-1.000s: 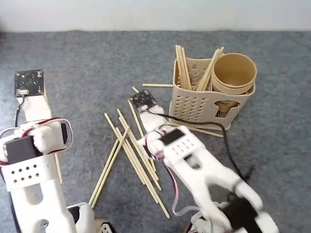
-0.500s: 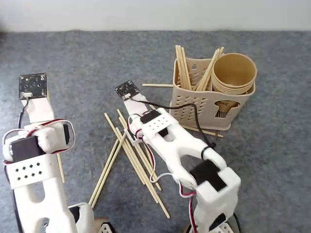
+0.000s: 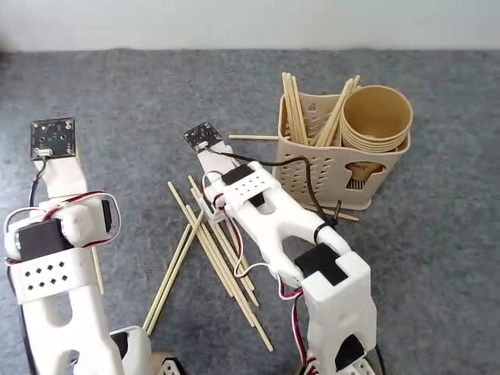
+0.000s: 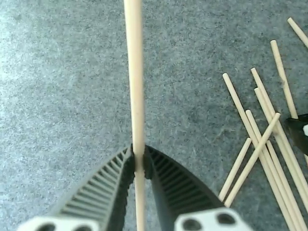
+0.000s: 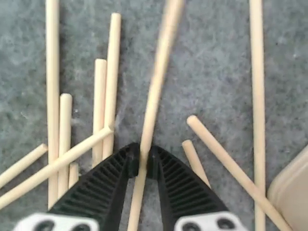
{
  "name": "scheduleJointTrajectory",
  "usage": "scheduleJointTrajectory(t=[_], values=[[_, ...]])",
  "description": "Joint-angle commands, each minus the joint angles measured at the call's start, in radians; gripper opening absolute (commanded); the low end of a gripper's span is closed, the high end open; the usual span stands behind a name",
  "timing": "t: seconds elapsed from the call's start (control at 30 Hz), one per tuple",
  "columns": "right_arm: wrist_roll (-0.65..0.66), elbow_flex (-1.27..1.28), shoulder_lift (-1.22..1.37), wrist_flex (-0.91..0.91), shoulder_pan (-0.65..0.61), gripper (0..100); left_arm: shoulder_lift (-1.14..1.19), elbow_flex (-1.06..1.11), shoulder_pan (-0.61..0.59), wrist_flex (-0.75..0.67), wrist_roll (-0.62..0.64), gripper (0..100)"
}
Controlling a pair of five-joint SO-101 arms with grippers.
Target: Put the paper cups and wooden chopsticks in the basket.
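Note:
A cream slotted basket (image 3: 324, 166) stands at the back right, holding stacked paper cups (image 3: 378, 117) and several upright chopsticks (image 3: 293, 109). Loose wooden chopsticks (image 3: 221, 262) lie scattered on the grey carpet in the middle. My right gripper (image 5: 142, 162) is down in this pile, shut on one chopstick (image 5: 156, 91) that slants up off the carpet. The right arm (image 3: 258, 207) stretches over the pile beside the basket. My left gripper (image 4: 138, 161) is shut on a single chopstick (image 4: 134, 82) above bare carpet, left of the pile. The left arm (image 3: 55, 234) stands at the left.
One chopstick (image 3: 251, 137) lies by the basket's back left corner, and another (image 3: 332, 212) pokes out along its front. A black cable (image 3: 312, 195) runs from the right arm past the basket. A white wall strip (image 3: 250, 23) borders the carpet's far edge.
The right arm has swung left and toward the back, away from the basket's front, and now sits over the loose pile. The left arm shifted only slightly.

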Motion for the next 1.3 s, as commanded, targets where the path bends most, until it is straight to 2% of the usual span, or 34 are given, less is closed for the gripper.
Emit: scheduleJointTrajectory(t=[0.0,0.17,0.4,0.6,0.87,1.13,1.27], values=[[0.037,-0.031,-0.039,0.084,0.007,0.5,-0.032,-0.015,-0.008,0.015,0.008,1],[0.034,-0.025,-0.251,0.232,-0.008,0.8,-0.104,-0.090,-0.005,0.069,0.008,1],[0.038,-0.025,-0.647,0.453,-0.004,0.8,-0.287,-0.194,-0.002,0.049,0.032,1],[0.083,-0.025,-0.963,0.522,-0.002,0.8,-0.319,-0.213,0.014,-0.160,0.152,1],[0.087,-0.029,-1.210,0.510,0.124,0.8,-0.319,-0.211,0.221,-0.399,0.250,1],[0.081,-0.023,-1.303,0.272,0.366,0.8,-0.319,-0.202,0.434,-0.733,0.364,1],[0.069,-0.009,-1.308,0.182,0.455,0.8,-0.318,-0.122,0.537,-0.964,0.420,1]])
